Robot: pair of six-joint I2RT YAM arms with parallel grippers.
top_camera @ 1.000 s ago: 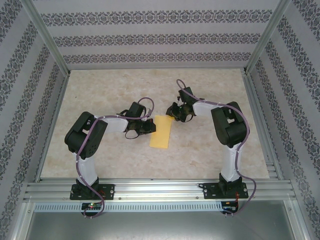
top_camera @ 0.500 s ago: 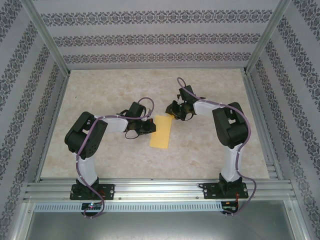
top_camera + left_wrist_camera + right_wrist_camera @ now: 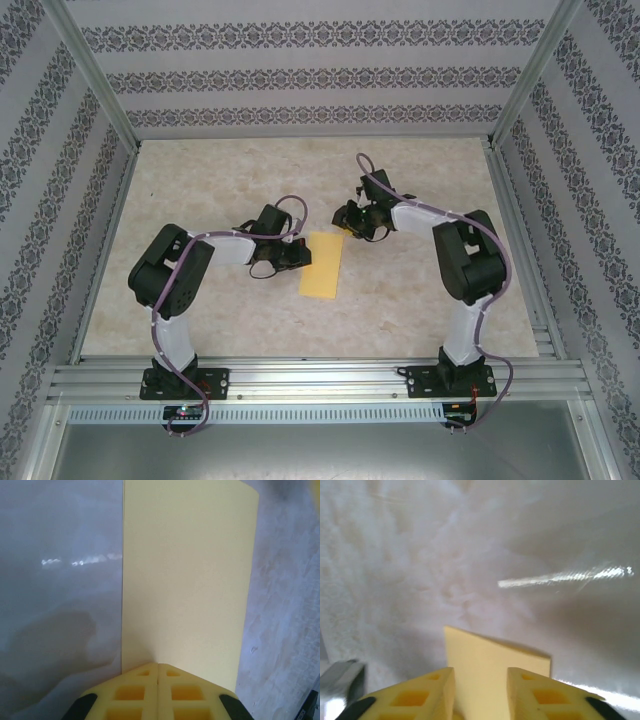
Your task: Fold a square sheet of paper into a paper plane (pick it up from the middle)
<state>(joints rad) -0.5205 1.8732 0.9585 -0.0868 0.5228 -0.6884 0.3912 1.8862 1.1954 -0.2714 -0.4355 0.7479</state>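
The square sheet of paper (image 3: 322,262) lies on the table as a narrow yellow strip, folded lengthwise, between the two arms. In the left wrist view the paper (image 3: 187,570) stretches away flat, and my left gripper (image 3: 158,666) is shut with its tips resting on the paper's near edge. From above, the left gripper (image 3: 298,256) sits at the strip's left side. My right gripper (image 3: 346,222) is at the strip's far right corner. Its jaws stand open in the right wrist view (image 3: 480,672), and the far end of the paper (image 3: 490,655) lies flat on the table below them.
The marbled tabletop (image 3: 230,180) is walled by patterned panels on three sides. Aluminium rails (image 3: 320,380) run along the near edge and up the right side (image 3: 520,240). Open table lies behind and in front of the strip.
The right gripper's jaws have spread apart, and the right elbow has shifted slightly to the right. The left arm and the paper have stayed where they were.
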